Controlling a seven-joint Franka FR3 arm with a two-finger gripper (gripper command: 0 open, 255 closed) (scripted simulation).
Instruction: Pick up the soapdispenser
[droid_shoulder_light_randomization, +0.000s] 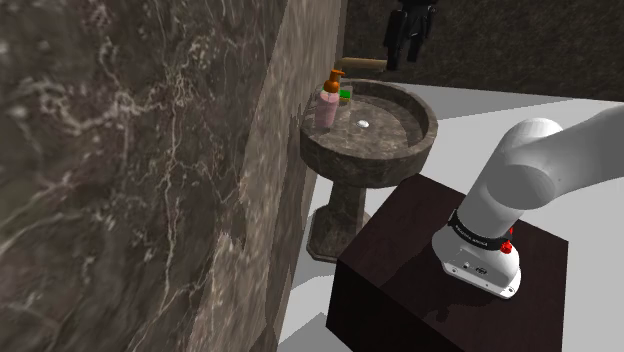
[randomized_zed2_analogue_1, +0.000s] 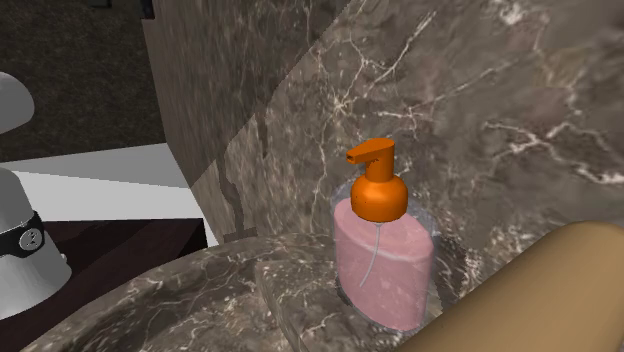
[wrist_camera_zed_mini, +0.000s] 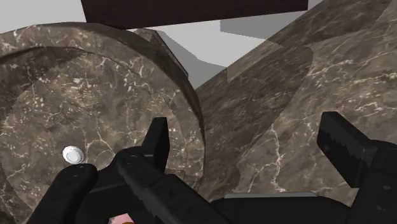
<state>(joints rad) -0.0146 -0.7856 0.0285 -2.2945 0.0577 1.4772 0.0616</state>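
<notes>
The claw (wrist_camera_zed_mini: 245, 130) is hanging spread open and empty over the stone sink (droid_shoulder_light_randomization: 425, 132), seemingly well short of the pink soap dispenser (randomized_zed2_analogue_1: 385, 262), which is sitting untouched on the rim beside the wall (droid_shoulder_light_randomization: 150, 150), so the grasp and lift are both yet to come.

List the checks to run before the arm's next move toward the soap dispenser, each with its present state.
1. Fingers open: ok; the gripper has its fingers apart with nothing between them.
2. Upright: ok; the soap dispenser stands on the sink rim by the wall.
3. Lined up with the dispenser: not ok; in the shoulder view the gripper hangs higher and to the right, beyond the faucet.
4. Approach past the faucet: cannot tell.
5. Gap to the green thing behind the dispenser: cannot tell.
</notes>
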